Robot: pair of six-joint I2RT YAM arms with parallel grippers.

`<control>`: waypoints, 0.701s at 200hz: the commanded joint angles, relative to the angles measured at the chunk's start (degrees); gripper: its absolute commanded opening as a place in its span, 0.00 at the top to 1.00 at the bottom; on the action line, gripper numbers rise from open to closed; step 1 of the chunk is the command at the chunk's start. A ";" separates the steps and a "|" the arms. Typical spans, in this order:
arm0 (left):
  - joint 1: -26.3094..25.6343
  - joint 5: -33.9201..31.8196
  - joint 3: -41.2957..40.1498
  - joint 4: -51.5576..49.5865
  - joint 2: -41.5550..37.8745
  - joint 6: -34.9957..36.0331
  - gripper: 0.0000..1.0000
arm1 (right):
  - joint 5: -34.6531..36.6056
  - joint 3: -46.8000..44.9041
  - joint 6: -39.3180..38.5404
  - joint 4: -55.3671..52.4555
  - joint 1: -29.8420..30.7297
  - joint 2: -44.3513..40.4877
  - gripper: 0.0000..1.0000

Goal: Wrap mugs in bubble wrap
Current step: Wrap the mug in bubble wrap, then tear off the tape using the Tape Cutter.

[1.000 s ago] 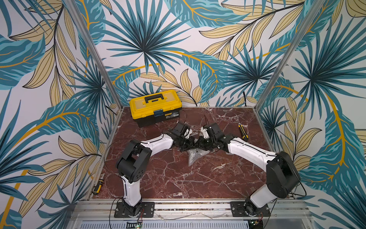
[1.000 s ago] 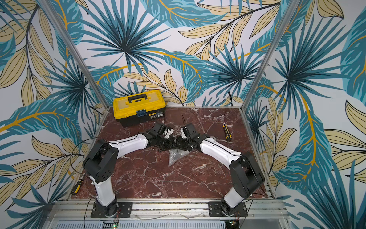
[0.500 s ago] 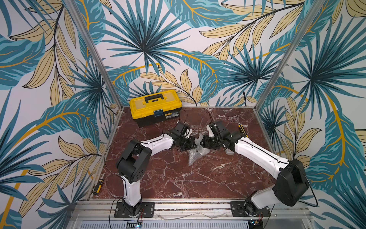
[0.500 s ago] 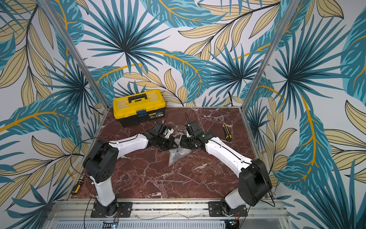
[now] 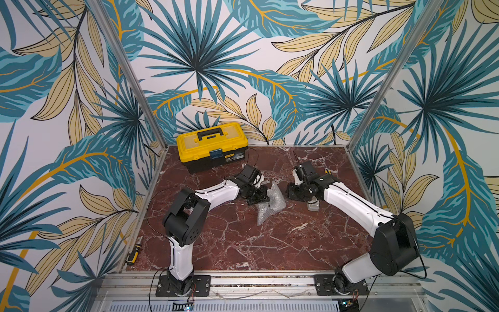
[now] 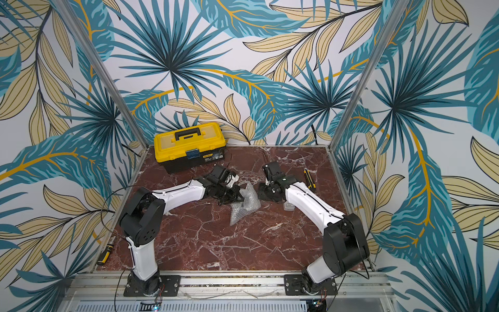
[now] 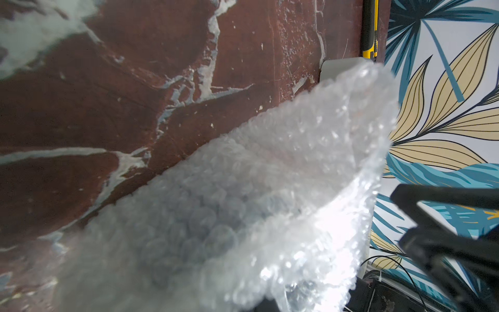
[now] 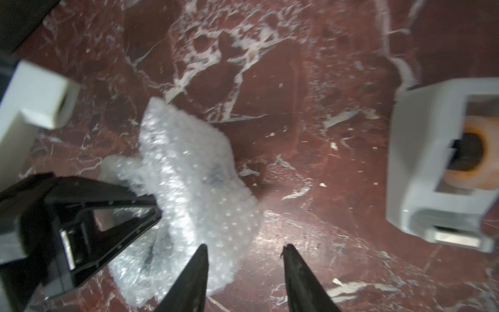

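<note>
You are looking down from high up at the front in both top views, seeing the whole table (image 5: 243,243). Your two wrist cameras are sitting very close, both looking at the bubble wrap (image 7: 256,202) from opposite sides.

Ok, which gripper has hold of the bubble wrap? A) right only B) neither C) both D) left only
D: the left gripper is shut on the bubble wrap, while the right gripper stands open, gripping nothing.

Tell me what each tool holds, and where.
Left tool pinches the crinkly clear bubble wrap bundle by one edge; right tool is open, holding nothing.
</note>
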 commanded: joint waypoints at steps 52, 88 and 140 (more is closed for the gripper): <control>-0.70 -3.98 1.33 -6.10 2.43 2.99 0.98 | 3.02 -0.93 -9.03 -4.55 -12.40 1.44 0.45; -0.78 -4.13 1.69 -6.71 2.35 3.34 0.98 | -1.80 -1.08 -10.07 -2.39 -18.08 4.86 0.45; -0.75 -4.03 1.65 -6.77 2.17 3.25 0.98 | -7.70 -1.50 -11.44 -0.91 -22.19 8.97 0.49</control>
